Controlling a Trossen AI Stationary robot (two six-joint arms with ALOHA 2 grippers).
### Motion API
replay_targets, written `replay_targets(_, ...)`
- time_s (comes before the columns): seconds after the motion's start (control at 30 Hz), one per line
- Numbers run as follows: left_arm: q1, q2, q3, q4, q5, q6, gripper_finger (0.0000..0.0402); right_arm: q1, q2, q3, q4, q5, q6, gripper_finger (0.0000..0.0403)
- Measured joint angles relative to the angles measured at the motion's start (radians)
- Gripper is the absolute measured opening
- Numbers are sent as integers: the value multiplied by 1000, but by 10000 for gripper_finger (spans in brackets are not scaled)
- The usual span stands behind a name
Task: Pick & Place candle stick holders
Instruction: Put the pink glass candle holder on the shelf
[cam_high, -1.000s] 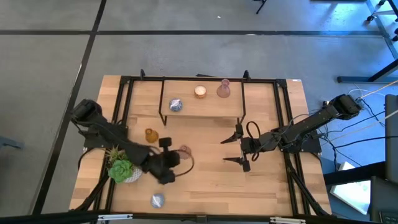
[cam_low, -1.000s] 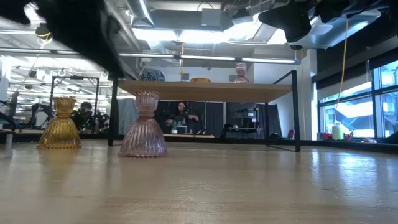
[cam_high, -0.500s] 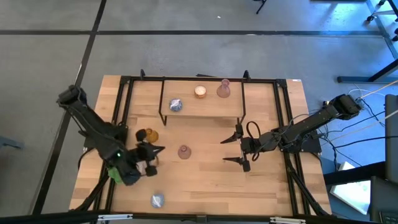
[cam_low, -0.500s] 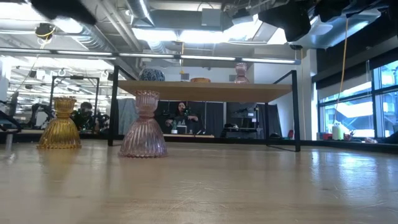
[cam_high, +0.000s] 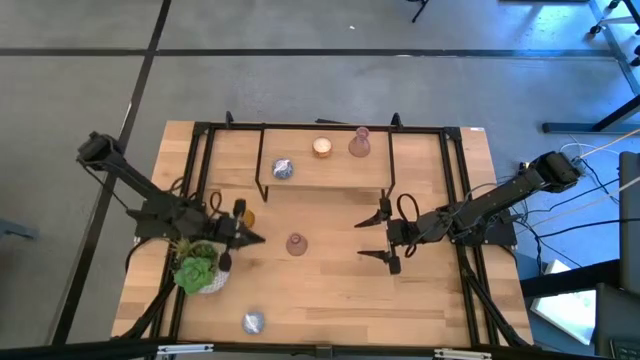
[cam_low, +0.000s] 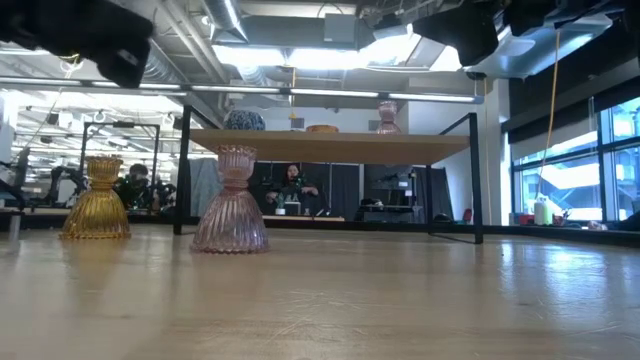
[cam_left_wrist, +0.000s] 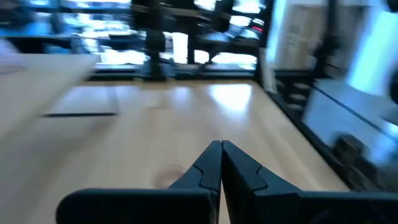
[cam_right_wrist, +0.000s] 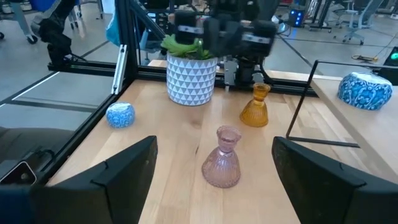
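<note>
Candle stick holders, ribbed pink (cam_right_wrist: 224, 158) and amber (cam_right_wrist: 255, 106) glass; left fingers (cam_left_wrist: 221, 163) clenched, right fingers (cam_right_wrist: 124, 167) spread, empty.

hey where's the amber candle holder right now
In the high view the amber holder stands on the table's left half, under the left gripper, with the succulent nearby and a pink holder to its right.
</note>
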Motion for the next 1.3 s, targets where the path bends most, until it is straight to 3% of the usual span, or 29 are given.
replay_targets(0.1,57,-22,0,-29,-41,-39,3,0,0,0,-7,1,-1,321)
replay_targets(0.37,168,-6,0,-95,-1,9,21,1,0,0,-34,1,9,321)
replay_targets(0.73,209,90,0,-153,33,-62,165,0,0,0,-33,1,14,321)
replay_targets(0.93,214,196,0,-53,56,-71,199,0,0,0,-34,1,14,321)
replay_targets(1.3,278,467,1,209,187,-80,202,0,0,0,-34,1,14,321)
